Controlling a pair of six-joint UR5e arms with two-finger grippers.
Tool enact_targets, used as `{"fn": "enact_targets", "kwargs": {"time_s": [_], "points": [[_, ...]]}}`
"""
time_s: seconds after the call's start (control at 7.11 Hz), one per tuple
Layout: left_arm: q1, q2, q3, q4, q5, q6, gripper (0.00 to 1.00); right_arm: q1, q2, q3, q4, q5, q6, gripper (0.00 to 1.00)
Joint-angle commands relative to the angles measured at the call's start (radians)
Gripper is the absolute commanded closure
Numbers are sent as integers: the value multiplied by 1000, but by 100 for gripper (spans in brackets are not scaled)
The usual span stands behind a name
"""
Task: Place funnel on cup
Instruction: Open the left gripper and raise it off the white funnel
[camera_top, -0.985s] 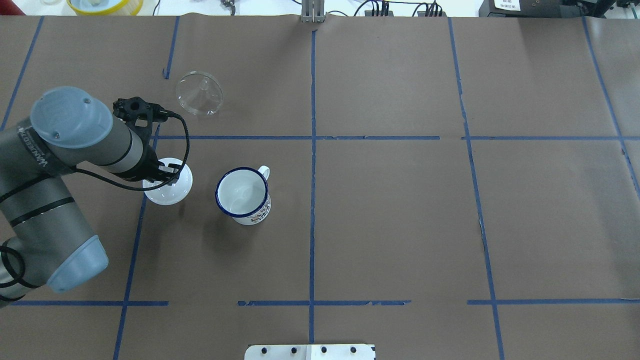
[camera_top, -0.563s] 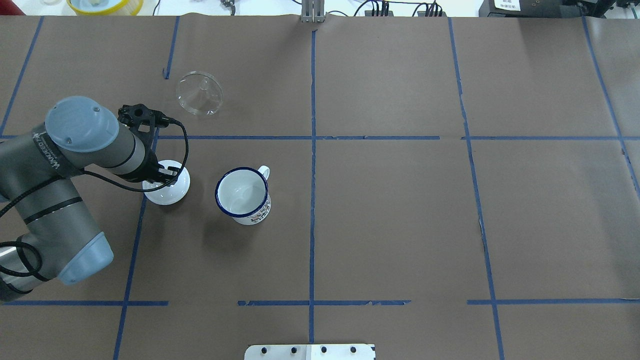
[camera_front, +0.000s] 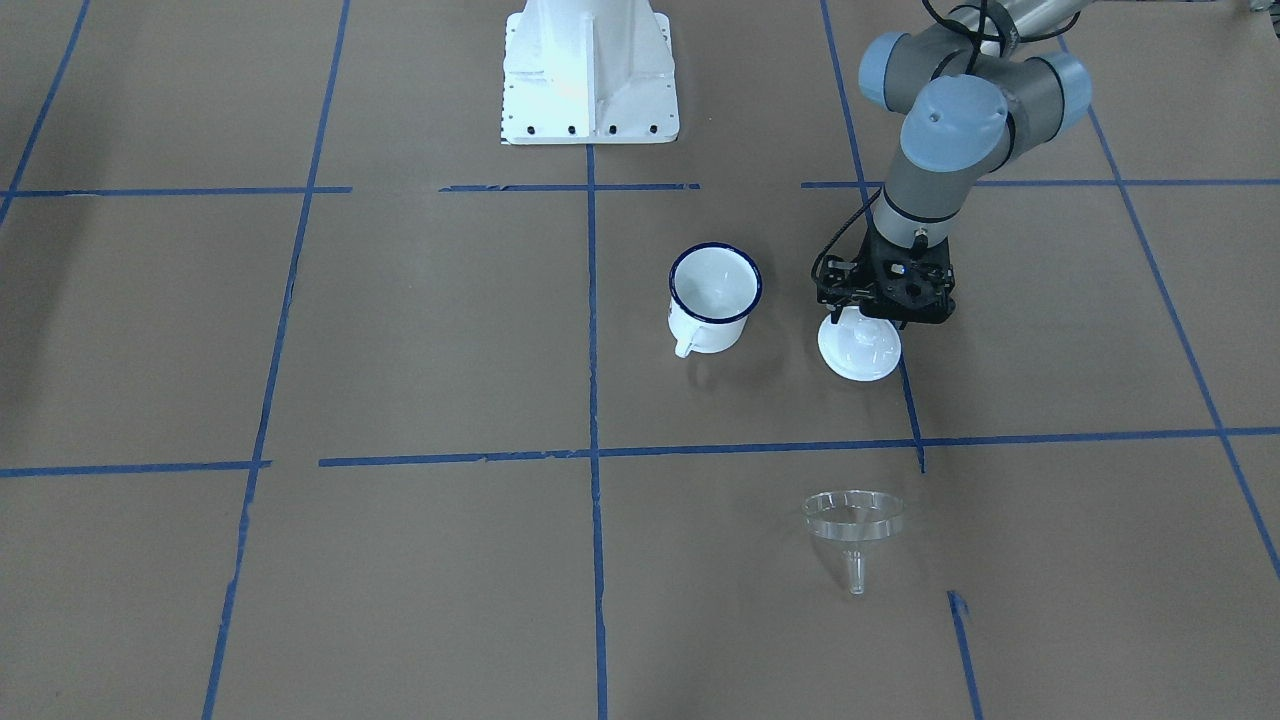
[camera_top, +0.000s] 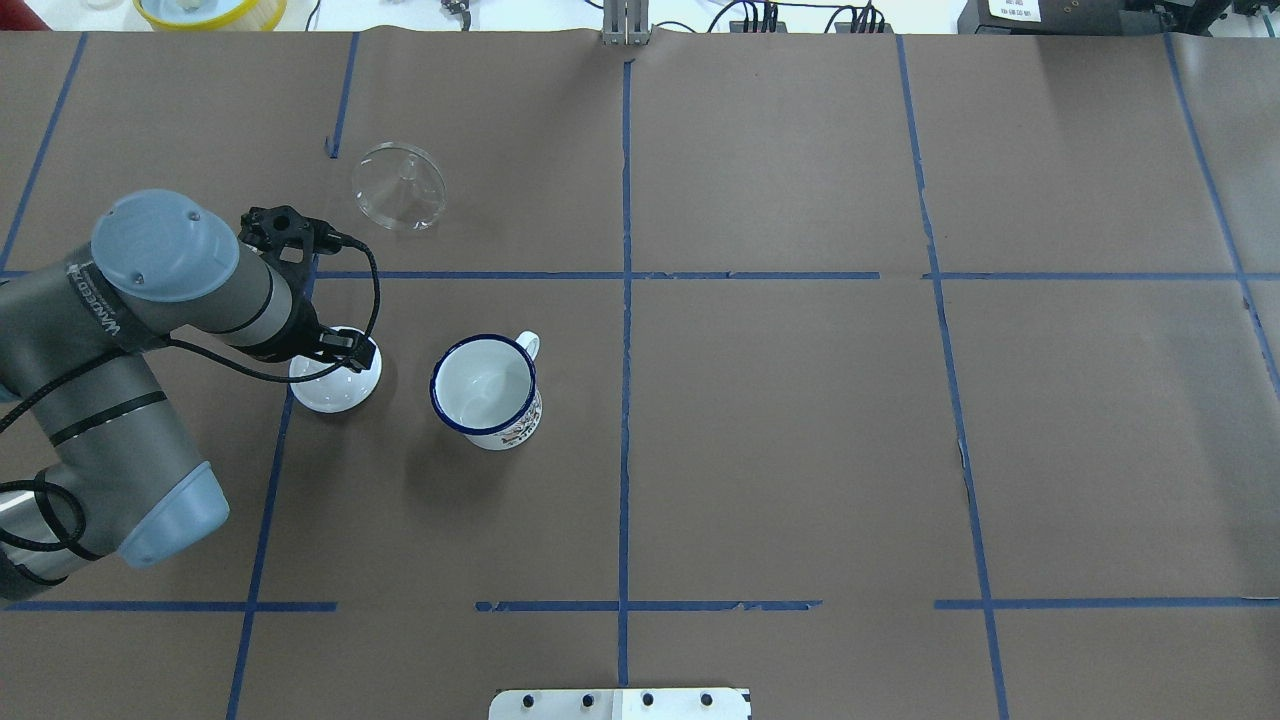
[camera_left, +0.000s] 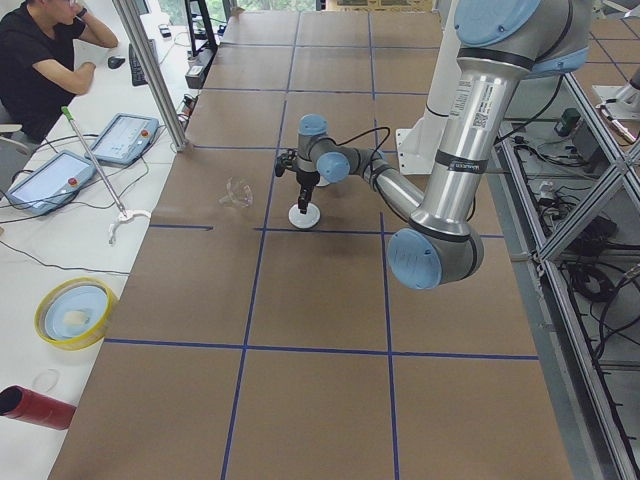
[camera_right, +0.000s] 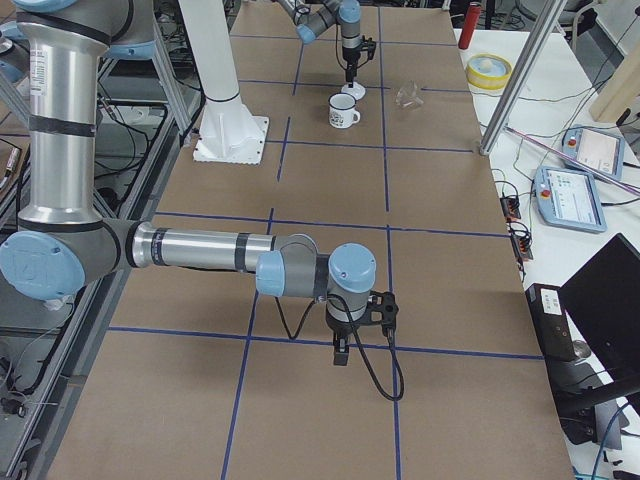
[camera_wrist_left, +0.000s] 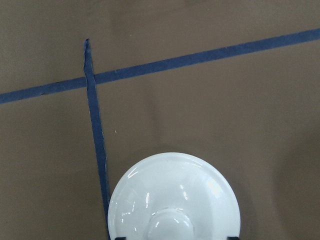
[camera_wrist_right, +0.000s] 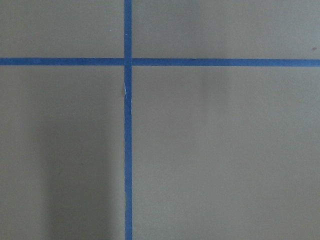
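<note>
The clear funnel (camera_top: 398, 188) lies on its side on the brown table, far left, and also shows in the front view (camera_front: 853, 520). The white mug with the dark blue rim (camera_top: 487, 390) stands upright and empty, its handle toward the far side (camera_front: 713, 300). My left gripper (camera_top: 335, 350) hangs straight down over a round white domed lid (camera_top: 335, 385) left of the mug. In the left wrist view its fingertips (camera_wrist_left: 119, 238) stand apart on either side of the lid's knob (camera_wrist_left: 170, 227), so it looks open. My right gripper (camera_right: 340, 355) points down at bare table far off; it is open.
The lid (camera_front: 858, 350) rests on the table about a hand's width from the mug. The robot's base plate (camera_front: 588, 70) is at the near edge. A yellow bowl (camera_top: 210, 10) sits off the far edge. A person (camera_left: 40, 60) sits beyond the table.
The left arm has lowered the white lid down to the table. The funnel and mug have not moved.
</note>
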Motion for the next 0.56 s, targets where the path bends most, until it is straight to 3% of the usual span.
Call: {"fn": "enact_targets", "kwargs": {"time_s": [0.0,0.42], "points": [[-66,-26,-29,7,-7,-15,0,0,0,-1,0,0,0,0],[-115,-96,-6,-10,-1,-395,0,0,0,-1,0,0,0,0]]}}
